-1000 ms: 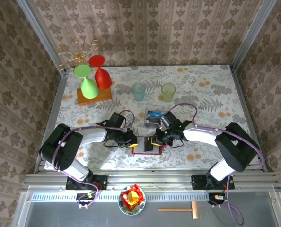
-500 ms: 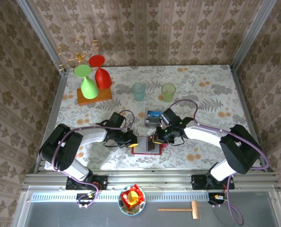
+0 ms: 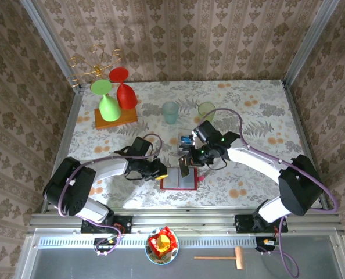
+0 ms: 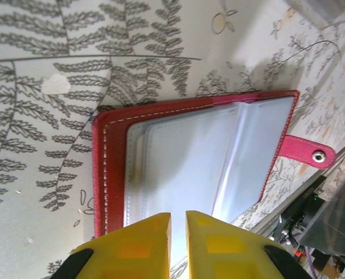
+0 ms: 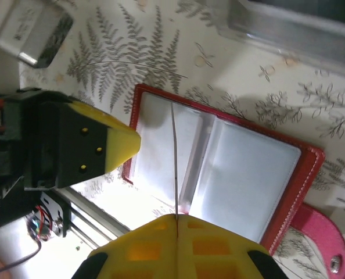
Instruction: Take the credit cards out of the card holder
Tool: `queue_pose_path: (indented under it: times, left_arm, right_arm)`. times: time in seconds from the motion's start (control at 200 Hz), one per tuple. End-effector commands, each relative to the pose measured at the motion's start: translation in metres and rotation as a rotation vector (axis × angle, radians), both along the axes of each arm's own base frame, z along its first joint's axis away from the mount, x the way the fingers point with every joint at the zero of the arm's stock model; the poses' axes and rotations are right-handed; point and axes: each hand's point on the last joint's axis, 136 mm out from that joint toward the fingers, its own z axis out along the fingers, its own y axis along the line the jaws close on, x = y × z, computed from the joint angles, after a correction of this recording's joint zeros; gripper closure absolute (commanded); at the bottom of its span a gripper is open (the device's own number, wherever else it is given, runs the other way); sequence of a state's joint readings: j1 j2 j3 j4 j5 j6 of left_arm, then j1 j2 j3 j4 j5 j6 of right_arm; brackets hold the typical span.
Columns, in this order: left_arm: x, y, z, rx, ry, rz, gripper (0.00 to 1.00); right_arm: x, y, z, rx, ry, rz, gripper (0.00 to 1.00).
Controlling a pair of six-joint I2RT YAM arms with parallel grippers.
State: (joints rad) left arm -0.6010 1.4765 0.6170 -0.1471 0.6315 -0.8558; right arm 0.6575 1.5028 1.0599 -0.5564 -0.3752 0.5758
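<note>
The red card holder (image 3: 178, 181) lies open on the table, its clear pockets (image 4: 184, 157) facing up and its snap strap (image 4: 307, 153) sticking out. My right gripper (image 3: 188, 163) is shut on a dark credit card (image 3: 184, 168) and holds it upright over the holder. In the right wrist view that card (image 5: 175, 157) shows edge-on, rising from the pinched gripper (image 5: 177, 218) above the holder (image 5: 288, 192). My left gripper (image 4: 178, 218) sits low over the holder's left edge. Its fingers (image 5: 117, 145) are nearly together, with nothing seen between them.
A clear plastic box (image 3: 188, 141) with a blue item inside stands just behind the holder. A teal cup (image 3: 170, 111) and a green cup (image 3: 206, 109) stand farther back. Upturned green and red glasses rest on a wooden board (image 3: 115, 119) at the back left.
My right gripper has risen and shifted back, and the dark card has come up from the holder with it. The left gripper stays at the holder's left edge.
</note>
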Motion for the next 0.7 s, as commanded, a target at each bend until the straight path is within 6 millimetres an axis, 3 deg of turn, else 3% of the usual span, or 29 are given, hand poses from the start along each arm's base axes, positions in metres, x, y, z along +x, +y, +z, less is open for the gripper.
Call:
queue_pose_path:
  times: [0.0,0.11,0.355,0.51,0.695]
  left_arm:
    - [0.008,0.0,0.013,-0.013,-0.015,0.022,0.84]
    - [0.011,0.004,0.016,-0.018,-0.028,0.037,0.84]
    - [0.021,0.012,0.024,-0.029,-0.049,0.059,0.83]
    - [0.03,0.022,0.03,-0.025,-0.066,0.082,0.83]
    - [0.039,0.029,0.039,-0.05,-0.066,0.11,0.82]
  right_arm:
    - [-0.003,-0.017,0.003,-0.138,-0.066,0.188,1.0]
    - [0.009,-0.027,0.009,-0.25,-0.152,0.323,1.0]
    - [0.031,-0.02,0.03,-0.346,-0.362,0.773,1.0]
    - [0.045,-0.026,0.029,-0.456,-0.378,0.967,1.0]
    - [0.061,-0.029,0.024,-0.495,-0.331,1.081,1.0]
